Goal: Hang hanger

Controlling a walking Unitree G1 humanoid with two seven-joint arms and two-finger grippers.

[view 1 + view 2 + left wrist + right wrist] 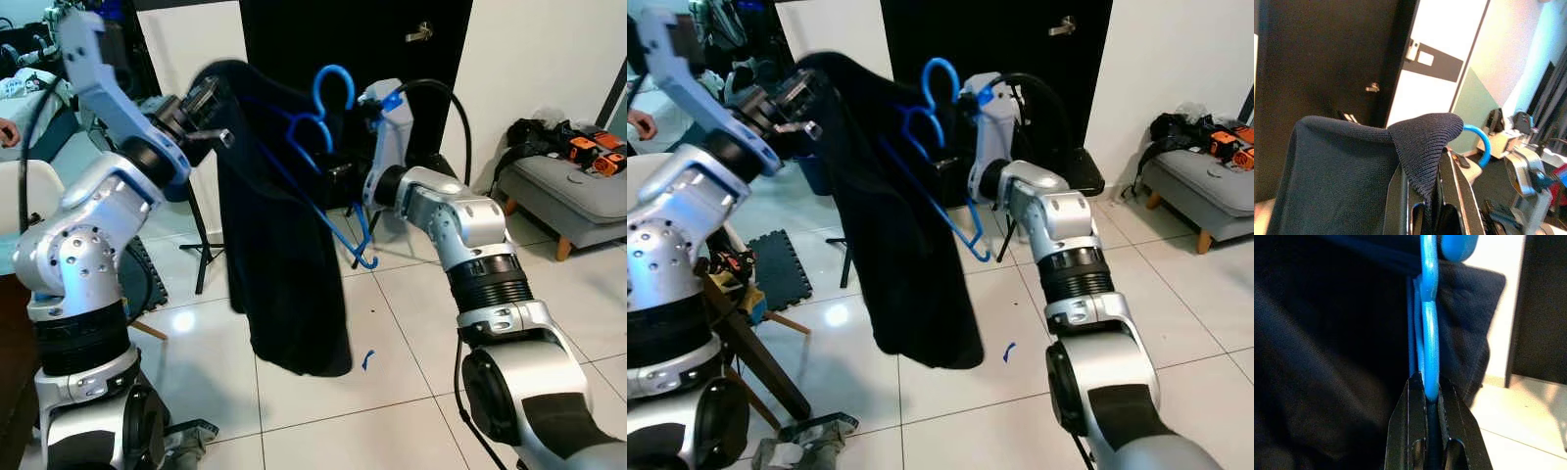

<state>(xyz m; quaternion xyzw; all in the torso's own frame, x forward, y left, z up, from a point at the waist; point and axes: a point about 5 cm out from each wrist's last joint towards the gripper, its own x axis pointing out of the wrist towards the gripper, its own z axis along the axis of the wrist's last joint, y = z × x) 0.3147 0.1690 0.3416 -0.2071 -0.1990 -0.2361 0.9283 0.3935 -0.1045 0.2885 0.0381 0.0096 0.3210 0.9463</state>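
Now | left tool (1426,205) clenched on dark garment (279,245), held raised | right tool (1431,396) clamped on blue hanger (328,147) threaded through garment | white tiled floor (392,343) below

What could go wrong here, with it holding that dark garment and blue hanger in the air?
1. The left end effector pinches just a fold of the garment; it may slip to the floor.
2. The right end effector grips the thin hanger by one edge; it might twist loose.

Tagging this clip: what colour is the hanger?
Bright blue hanger; clearest in the left eye view.
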